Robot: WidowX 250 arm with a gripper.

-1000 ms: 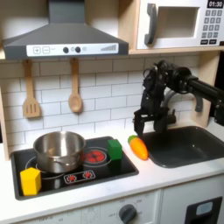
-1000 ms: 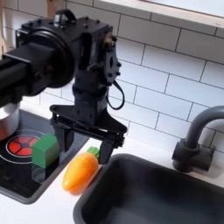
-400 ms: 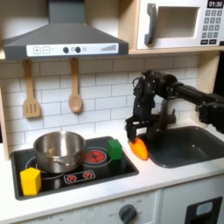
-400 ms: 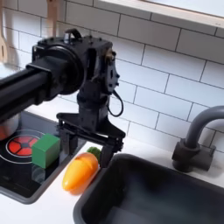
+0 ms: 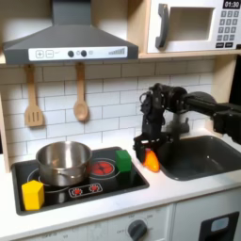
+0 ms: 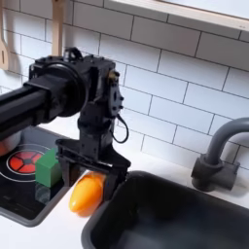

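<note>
An orange toy carrot (image 5: pixel 152 163) (image 6: pixel 84 197) lies on the white counter between the stove and the sink. My black gripper (image 5: pixel 149 154) (image 6: pixel 92 179) is lowered right over the carrot's green end. It is open, one finger (image 6: pixel 66 169) on each side of the carrot and the jaws wider than it. A green block (image 5: pixel 123 161) (image 6: pixel 47 167) stands on the stove's edge just beside the carrot, on the left in both exterior views.
A steel pot (image 5: pixel 63 162) and a yellow block (image 5: pixel 33 194) sit on the black stove (image 5: pixel 89 191). The dark sink (image 5: pixel 200 157) (image 6: pixel 185 219) with its faucet (image 6: pixel 216 156) lies to the right. A spatula (image 5: pixel 33 99) and spoon (image 5: pixel 81 94) hang on the tiled wall.
The gripper has moved left and come down from above the counter, and now straddles the carrot. The carrot and the blocks have not moved.
</note>
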